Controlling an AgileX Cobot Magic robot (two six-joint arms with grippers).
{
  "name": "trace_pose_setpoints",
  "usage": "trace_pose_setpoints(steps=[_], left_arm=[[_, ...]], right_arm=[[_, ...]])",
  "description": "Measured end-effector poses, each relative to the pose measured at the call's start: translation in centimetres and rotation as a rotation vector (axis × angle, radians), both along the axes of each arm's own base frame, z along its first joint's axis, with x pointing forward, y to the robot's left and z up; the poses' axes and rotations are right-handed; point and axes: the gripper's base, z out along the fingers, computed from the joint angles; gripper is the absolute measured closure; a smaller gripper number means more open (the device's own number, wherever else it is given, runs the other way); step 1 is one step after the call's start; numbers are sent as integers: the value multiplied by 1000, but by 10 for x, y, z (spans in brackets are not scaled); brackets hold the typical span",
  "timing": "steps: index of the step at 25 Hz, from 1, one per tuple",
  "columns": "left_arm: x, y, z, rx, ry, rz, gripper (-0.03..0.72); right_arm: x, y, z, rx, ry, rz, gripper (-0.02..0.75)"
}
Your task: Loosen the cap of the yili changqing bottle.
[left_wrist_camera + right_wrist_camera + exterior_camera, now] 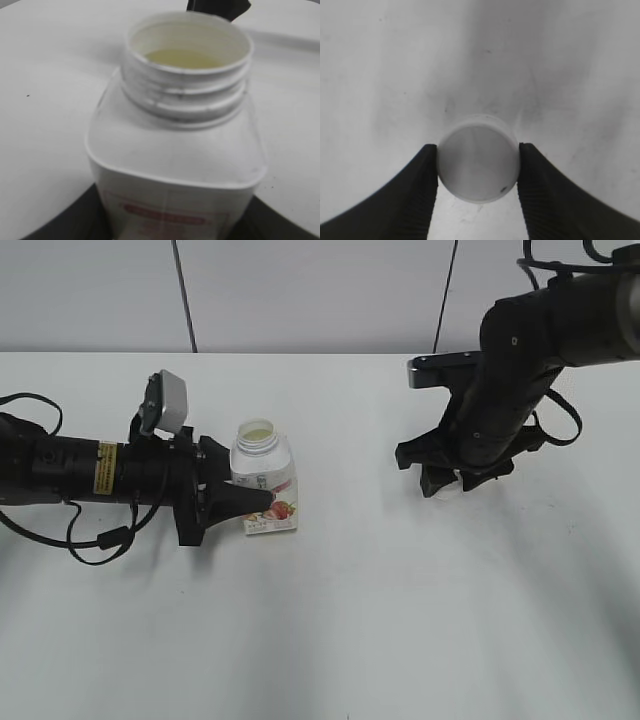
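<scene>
My right pincer (479, 160), seen from the wrist, is clamped on the cap (479, 159): one dark ribbed finger (422, 187) presses its left side and the other its right, with the flat white top facing the camera and a small dark speck near its lower right edge. The cap carries no writing. In the exterior view this right pincer (447, 483) sits low over the tabletop (400, 620), well apart from the bottle, with only a sliver of white cap (447, 488) showing under the black arm. My left pincer (243, 498) is closed on the body of the yili changqing bottle (264, 480), which stands upright left of centre with its neck uncovered. From the left wrist, the bottle (177, 150) shows bare screw threads, pale yellowish liquid inside the open mouth, and a red-bordered label band low on the body whose print is too blurred to read. In the exterior view the label shows red fruit on pink; its lettering is too small to read. A yellow sticker (105, 468) on the left arm is likewise illegible. Bare white tabletop lies between the two pincers and across the whole near side.
</scene>
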Motion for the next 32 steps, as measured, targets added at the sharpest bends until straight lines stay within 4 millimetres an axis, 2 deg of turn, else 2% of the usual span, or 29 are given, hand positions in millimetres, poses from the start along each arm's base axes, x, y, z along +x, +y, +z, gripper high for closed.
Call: trace_pose_setpoints(steps=[4,8,11,16,22,26,32], left_arm=[[0,0,0,-6,0,-4,337],[0,0,1,-9,0,-5,337],[-1,-1,1,-10,0,-6,338],[-1,-1,1,-6,0,-13,328],[-2,-2,3,-33,1,-29,122],[-2,4,2,-25,0,-36,101],[-5,28,8,35,-1,-94,102]], right_arm=[[-1,0,-15,-16,45,-2,337],[-2,0,-14,-4,47,-13,211],[0,2,-9,8,36,-18,160],[2,3,7,25,5,-20,153],[2,3,30,43,-35,-17,153],[2,3,48,49,-49,-13,153],[-2,1,77,73,-109,-10,153]])
